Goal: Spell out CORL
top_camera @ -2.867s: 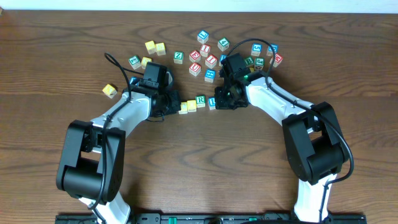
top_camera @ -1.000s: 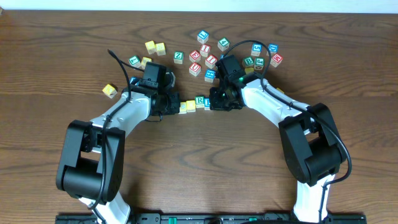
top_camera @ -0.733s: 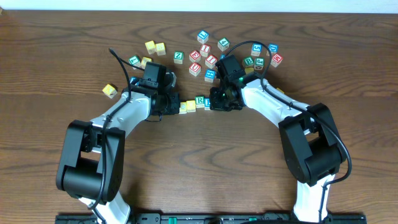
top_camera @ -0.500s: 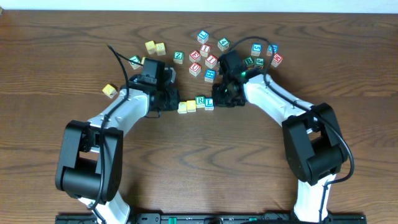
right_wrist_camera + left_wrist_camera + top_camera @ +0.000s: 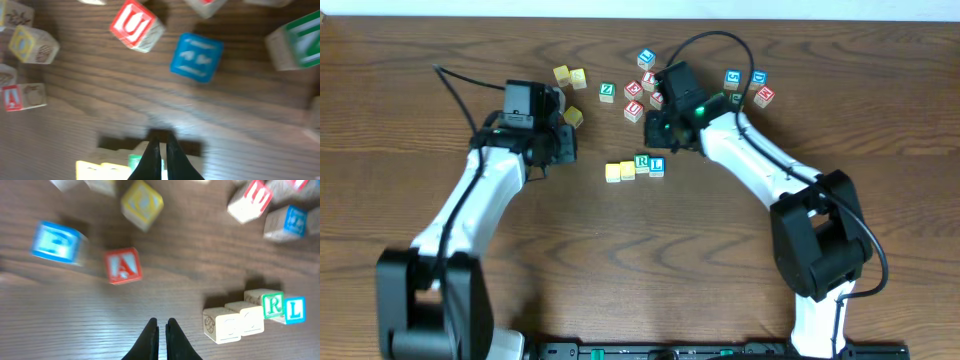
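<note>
A row of four letter blocks lies mid-table: two yellow-lettered blocks (image 5: 612, 172) (image 5: 627, 169), a green R block (image 5: 642, 162) and a blue L block (image 5: 657, 166). In the left wrist view the row sits at the lower right, with the pale blocks (image 5: 232, 324), the R (image 5: 272, 305) and the L (image 5: 294, 309). My left gripper (image 5: 560, 150) (image 5: 161, 325) is shut and empty, well left of the row. My right gripper (image 5: 660, 130) (image 5: 161, 142) is shut and empty, above the row, whose blurred R (image 5: 140, 162) shows beneath the fingers.
Loose blocks lie scattered behind the row: yellow ones (image 5: 561, 74) (image 5: 573, 117), a green Z (image 5: 608, 91), a red U (image 5: 633, 108) (image 5: 135, 25), a blue one (image 5: 196, 56), and more at the back right (image 5: 732, 78). A red A (image 5: 122, 266) lies ahead of my left gripper.
Both grippers have drawn back from the row's ends, the left to the upper left and the right toward the back. The four blocks stay in line.
</note>
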Robot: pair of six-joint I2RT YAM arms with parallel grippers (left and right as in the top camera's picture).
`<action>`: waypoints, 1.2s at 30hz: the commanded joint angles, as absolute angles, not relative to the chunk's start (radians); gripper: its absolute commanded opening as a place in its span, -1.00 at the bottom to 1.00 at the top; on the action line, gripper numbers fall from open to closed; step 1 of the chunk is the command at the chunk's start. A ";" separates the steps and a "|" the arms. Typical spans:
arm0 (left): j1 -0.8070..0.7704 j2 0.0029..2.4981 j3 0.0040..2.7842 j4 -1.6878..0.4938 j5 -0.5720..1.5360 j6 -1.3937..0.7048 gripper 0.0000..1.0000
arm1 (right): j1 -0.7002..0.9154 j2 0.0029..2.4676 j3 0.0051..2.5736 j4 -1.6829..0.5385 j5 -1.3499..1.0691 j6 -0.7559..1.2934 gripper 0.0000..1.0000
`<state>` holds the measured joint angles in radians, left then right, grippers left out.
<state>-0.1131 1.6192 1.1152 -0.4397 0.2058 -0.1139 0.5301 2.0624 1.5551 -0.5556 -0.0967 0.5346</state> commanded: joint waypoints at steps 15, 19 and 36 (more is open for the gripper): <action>-0.105 1.382 1.129 -0.471 -0.046 -0.098 -0.85 | 0.602 2.180 1.575 -0.467 -0.037 0.635 -0.98; -0.105 1.396 1.129 -0.471 -0.046 -0.098 -0.85 | 0.602 2.185 1.575 -0.485 -0.074 0.639 -0.98; -0.105 1.399 1.129 -0.471 -0.046 -0.098 -0.85 | 0.604 2.186 1.575 -0.528 -0.105 0.649 -0.98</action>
<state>-0.1120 1.3926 1.1248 -0.4679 -0.0299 -0.1062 0.5953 2.1693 1.5570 -0.5217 -0.0982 0.6365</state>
